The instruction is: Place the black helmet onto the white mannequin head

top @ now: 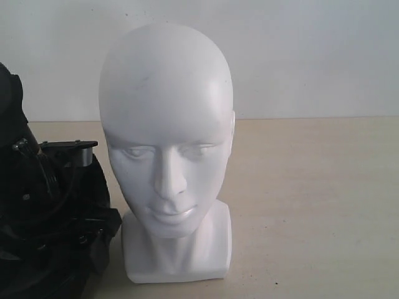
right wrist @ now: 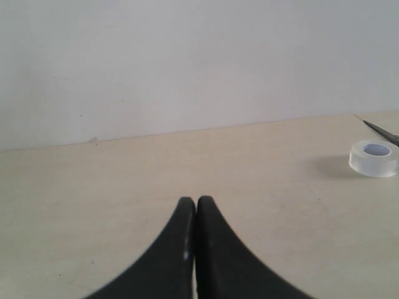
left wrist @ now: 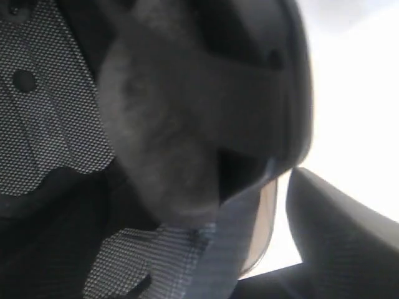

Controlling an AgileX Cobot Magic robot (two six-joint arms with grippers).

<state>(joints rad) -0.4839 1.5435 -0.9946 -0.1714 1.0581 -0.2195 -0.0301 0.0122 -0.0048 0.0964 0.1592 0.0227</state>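
Facing forward, the white mannequin head [top: 167,143] gleams bald.

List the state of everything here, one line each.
Head, upright on the table, bare.
Helmet, off the head, lining exposed.
Right tool, shut, holding nothing.
Tape roll, lying flat on the table.

No legible text, labels, brands or numbers in any view. White mannequin head [top: 167,124], the padded inside of the black helmet [left wrist: 43,124], and the tape roll [right wrist: 374,157] lying well apart from the right gripper [right wrist: 196,202] fingertips all show plain surfaces.
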